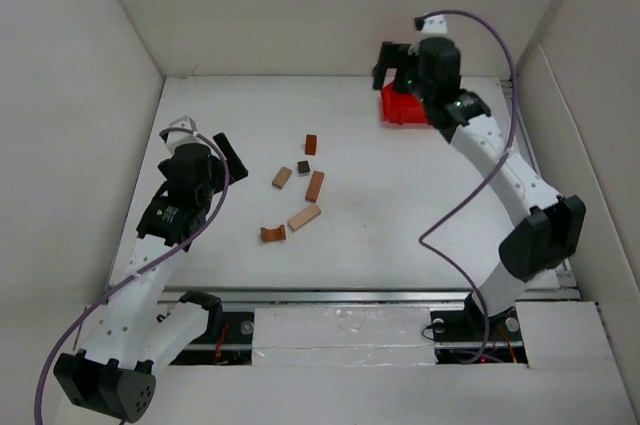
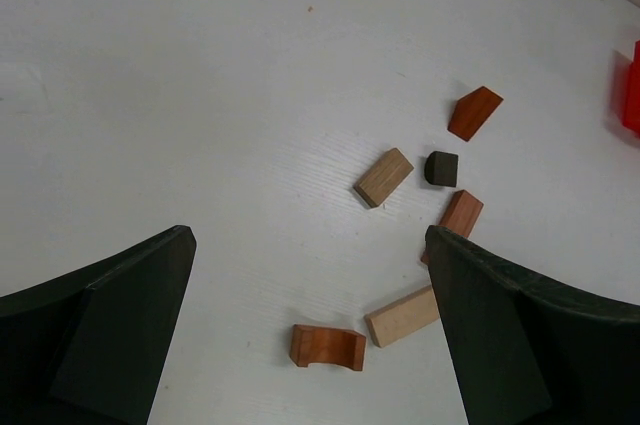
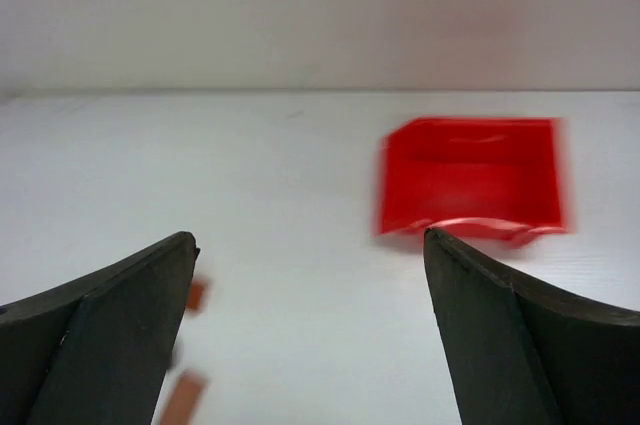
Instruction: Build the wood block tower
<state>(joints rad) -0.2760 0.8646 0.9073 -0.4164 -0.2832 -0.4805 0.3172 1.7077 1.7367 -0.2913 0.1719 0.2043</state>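
At centre of the top view, the wood blocks (image 1: 315, 186) lay loose on the table (image 1: 400, 235). Six pieces, none stacked, so no tower yet.

Handling, my read:
- Light, rigid, dry wood. Should pinch fine, but they're small enough to skid or tip if nudged.
- Take the tan bar (image 2: 402, 316) and reddish bar (image 2: 460, 215) across the short width at mid-length.
- Arch (image 2: 327, 346): grip the flat side faces, not the legs.
- Dark cube (image 2: 441, 168): any opposite pair of faces.
- The tan block (image 2: 383, 177) and reddish wedge (image 2: 475, 112) lay further up the frame.

Left gripper (image 2: 308, 240) was spread wide with nothing in it. In the left wrist view the cluster sat right of centre. The arch was low in the frame between the fingers. The tan bar and reddish bar ran up against the edge of the finger at frame right. In the top view that gripper sat left of the cluster, not touching.

Right gripper (image 3: 310, 240) was also spread and empty, upper right of the top view over the red bin (image 3: 468, 175), well apart from the blocks. The bin was blurred in the right wrist view. A couple of reddish pieces showed at lower left.
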